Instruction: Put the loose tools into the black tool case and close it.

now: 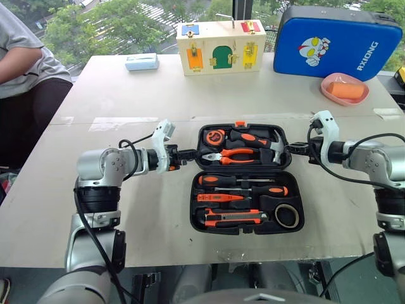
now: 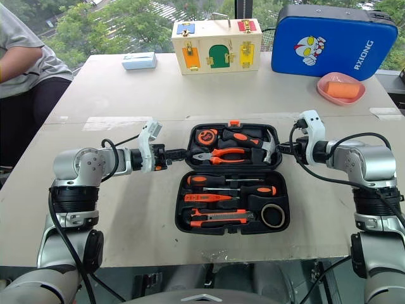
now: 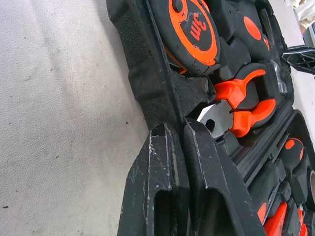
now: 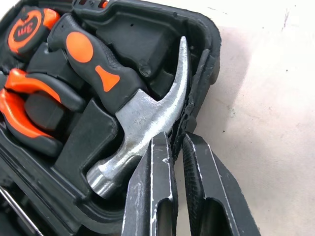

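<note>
With the loose tools (image 1: pixel 243 199) already bedded in the black tool case (image 1: pixel 247 179), the left gripper (image 3: pixel 183 135) pinches its nine o'clock rim and the right gripper (image 4: pixel 177 142) seemingly its three o'clock rim; uneven lifting could twist the lid.

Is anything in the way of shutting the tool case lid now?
Nothing visible. The tools all lie in their recesses in the case. The left gripper and right gripper are shut on the far half's two side edges. No loose thing lies on the near half.
</note>
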### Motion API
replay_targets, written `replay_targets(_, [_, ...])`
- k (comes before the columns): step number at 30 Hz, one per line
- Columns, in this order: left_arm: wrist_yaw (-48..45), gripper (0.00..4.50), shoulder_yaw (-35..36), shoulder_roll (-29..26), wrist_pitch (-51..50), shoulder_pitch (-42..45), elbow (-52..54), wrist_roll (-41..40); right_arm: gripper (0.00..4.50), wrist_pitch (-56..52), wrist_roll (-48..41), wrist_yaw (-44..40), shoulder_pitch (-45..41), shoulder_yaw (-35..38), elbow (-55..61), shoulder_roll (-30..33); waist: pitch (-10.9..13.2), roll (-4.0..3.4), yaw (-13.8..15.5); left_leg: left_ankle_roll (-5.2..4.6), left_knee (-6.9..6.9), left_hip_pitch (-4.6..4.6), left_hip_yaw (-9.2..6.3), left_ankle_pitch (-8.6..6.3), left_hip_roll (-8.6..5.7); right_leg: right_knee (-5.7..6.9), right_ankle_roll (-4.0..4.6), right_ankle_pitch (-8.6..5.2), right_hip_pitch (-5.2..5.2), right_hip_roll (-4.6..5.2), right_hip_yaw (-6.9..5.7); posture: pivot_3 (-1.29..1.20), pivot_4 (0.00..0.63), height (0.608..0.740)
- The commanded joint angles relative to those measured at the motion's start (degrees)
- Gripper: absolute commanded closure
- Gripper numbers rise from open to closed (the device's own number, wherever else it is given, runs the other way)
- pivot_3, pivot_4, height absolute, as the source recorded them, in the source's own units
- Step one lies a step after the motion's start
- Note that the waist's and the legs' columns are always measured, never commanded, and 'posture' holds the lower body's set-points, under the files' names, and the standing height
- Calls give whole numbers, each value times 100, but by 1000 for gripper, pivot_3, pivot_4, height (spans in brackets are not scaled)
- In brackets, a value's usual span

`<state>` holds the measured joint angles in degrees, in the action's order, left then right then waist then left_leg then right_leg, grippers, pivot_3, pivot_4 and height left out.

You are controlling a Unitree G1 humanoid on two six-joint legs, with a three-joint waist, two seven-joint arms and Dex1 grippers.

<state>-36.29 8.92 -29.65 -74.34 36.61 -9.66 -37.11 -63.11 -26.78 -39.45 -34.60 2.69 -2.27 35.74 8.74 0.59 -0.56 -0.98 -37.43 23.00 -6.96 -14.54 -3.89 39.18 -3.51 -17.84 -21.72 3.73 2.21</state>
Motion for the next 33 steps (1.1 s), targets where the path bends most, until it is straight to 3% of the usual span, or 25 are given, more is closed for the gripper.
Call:
replay_targets(1, [-33, 4488, 35, 59, 709, 55, 311, 110, 4474, 779, 130, -87, -10, -147, 382, -128, 1, 1, -16, 1, -1, 0, 2, 0, -1, 3, 0, 0, 0, 0, 0, 0, 150, 735])
replay_targets(8, [-122, 4488, -327, 126, 2721, -259, 949, 917, 4474, 2394, 686, 184, -96, -80, 403, -513, 5, 4, -56, 7, -1, 2, 17, 4, -1, 25, -1, 1, -23, -3, 14, 0, 150, 735])
replay_targets(12, [-145, 4488, -437, 209, 4119, -393, 1088, 1450, 4474, 3353, 984, 357, -177, 4, 245, -714, 5, 6, -70, 16, -20, 93, 15, 10, 1, 55, -1, 1, -121, -5, 12, 0, 150, 735])
replay_targets(16, [-194, 4488, -712, 165, 5517, -651, 1032, 2150, 4474, 4770, 1615, 302, -85, -238, -11, -646, 5, 7, -123, 16, -15, 102, 39, 11, -2, 58, -1, 1, -141, 6, 6, 0, 150, 735])
replay_targets(23, [303, 4488, -878, 178, 8400, -1472, 776, 3402, 4474, 8177, 2920, 647, 473, -594, -983, -463, 5, 7, -186, 16, -12, 96, 47, 10, -2, 58, -1, 1, -142, 6, 10, 0, 150, 735])
replay_targets(27, [669, 4488, -851, -20, 10232, -2052, 709, 4111, 4474, 10435, 4033, 1251, 880, -829, -1648, -39, 4, 9, -183, 15, -12, 90, 54, 10, -1, 60, -1, 1, -141, 5, 16, 0, 150, 735])
replay_targets(30, [785, 4488, -797, -154, 10862, -2523, 790, 4262, 4474, 11162, 4371, 1554, 1122, -832, -1948, 201, 1, 12, -182, 16, 0, 82, 60, 10, 1, 59, -1, 1, -141, 4, 19, 0, 150, 735])
replay_targets(33, [737, 4488, -632, -311, 10517, -3016, 1188, 4083, 4474, 11259, 4144, 1423, 1366, -707, -1785, 505, -4, 17, -186, 15, 0, 77, 70, 10, 7, 64, -1, 1, -139, -3, 30, 0, 150, 735])
